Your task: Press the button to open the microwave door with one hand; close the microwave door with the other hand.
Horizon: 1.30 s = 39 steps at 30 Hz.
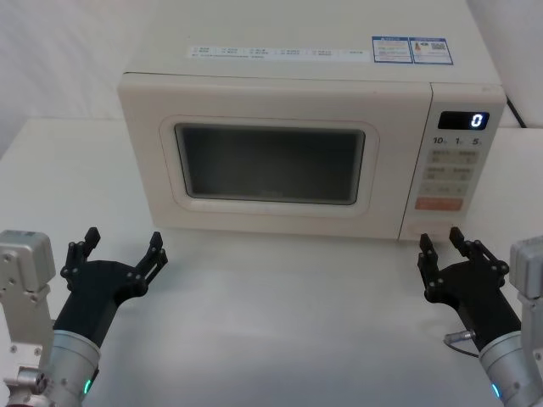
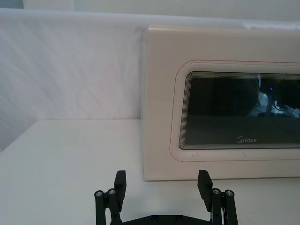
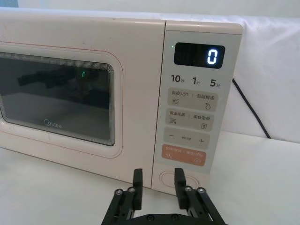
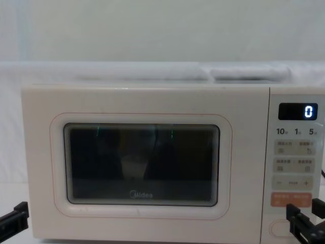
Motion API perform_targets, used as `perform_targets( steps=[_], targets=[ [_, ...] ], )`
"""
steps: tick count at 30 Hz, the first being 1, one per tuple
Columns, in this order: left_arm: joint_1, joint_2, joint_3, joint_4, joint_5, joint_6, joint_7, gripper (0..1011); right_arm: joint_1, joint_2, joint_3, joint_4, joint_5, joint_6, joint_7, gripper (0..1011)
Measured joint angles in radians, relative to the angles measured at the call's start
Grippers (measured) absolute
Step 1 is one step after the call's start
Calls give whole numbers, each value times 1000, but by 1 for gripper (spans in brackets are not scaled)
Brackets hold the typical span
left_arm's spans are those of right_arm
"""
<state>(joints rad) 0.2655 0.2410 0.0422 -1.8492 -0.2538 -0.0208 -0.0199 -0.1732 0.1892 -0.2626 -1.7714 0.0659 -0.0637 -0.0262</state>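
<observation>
Awaiting its first press, the wide cream pill-shaped button (image 3: 179, 180) sits low on the panel, right of the shut cream glass-windowed microwave door (image 1: 270, 161). The black right gripper (image 3: 158, 181) hovers near it, fingers apart; the black left gripper (image 1: 121, 248), also spread, waits near the door's left.

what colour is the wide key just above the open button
Orange, under the beige keys; clearest in the right wrist view.
</observation>
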Motion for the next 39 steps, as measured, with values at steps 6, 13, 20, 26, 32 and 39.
perform_targets(
  steps=[6, 13, 20, 26, 32, 39],
  targets=[
    [0, 0, 0, 0, 0, 0, 0, 1001, 0, 0, 0, 0, 0, 0, 0, 266],
    [0, 0, 0, 0, 0, 0, 0, 1001, 0, 0, 0, 0, 0, 0, 0, 59],
    [0, 0, 0, 0, 0, 0, 0, 1001, 0, 0, 0, 0, 0, 0, 0, 0],
    [0, 0, 0, 0, 0, 0, 0, 1001, 0, 0, 0, 0, 0, 0, 0, 0],
    [0, 0, 0, 0, 0, 0, 0, 1001, 0, 0, 0, 0, 0, 0, 0, 0],
    [0, 0, 0, 0, 0, 0, 0, 1001, 0, 0, 0, 0, 0, 0, 0, 0]
  ],
)
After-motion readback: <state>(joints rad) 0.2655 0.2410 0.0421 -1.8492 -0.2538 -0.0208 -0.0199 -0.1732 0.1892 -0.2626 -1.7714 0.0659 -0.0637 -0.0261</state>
